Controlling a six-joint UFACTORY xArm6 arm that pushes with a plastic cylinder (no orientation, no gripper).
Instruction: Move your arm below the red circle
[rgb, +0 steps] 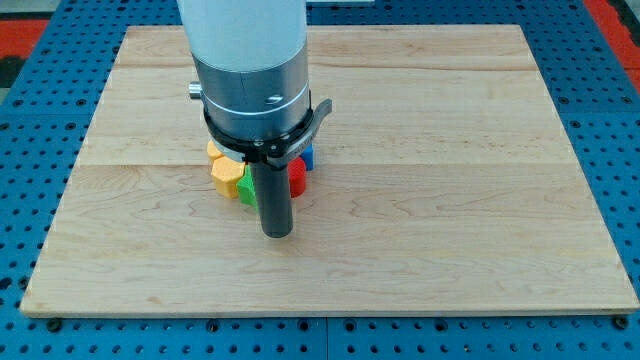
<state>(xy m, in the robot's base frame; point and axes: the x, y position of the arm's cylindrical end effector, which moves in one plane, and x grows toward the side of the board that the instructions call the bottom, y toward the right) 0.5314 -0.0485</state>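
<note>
My tip (276, 234) rests on the wooden board (450, 200), just below a tight cluster of blocks near the board's middle left. A red block (297, 177), its shape mostly hidden by the rod, sits just up and right of the tip. A green block (247, 188) sits just up and left of it. A yellow block (226, 176) lies at the cluster's left, with another yellow piece (214, 151) above it. A blue block (308, 156) peeks out at the cluster's upper right. The arm's body hides the rest of the cluster.
The arm's wide grey and white body (250, 70) covers the upper part of the cluster. A blue pegboard surface (610, 120) surrounds the board.
</note>
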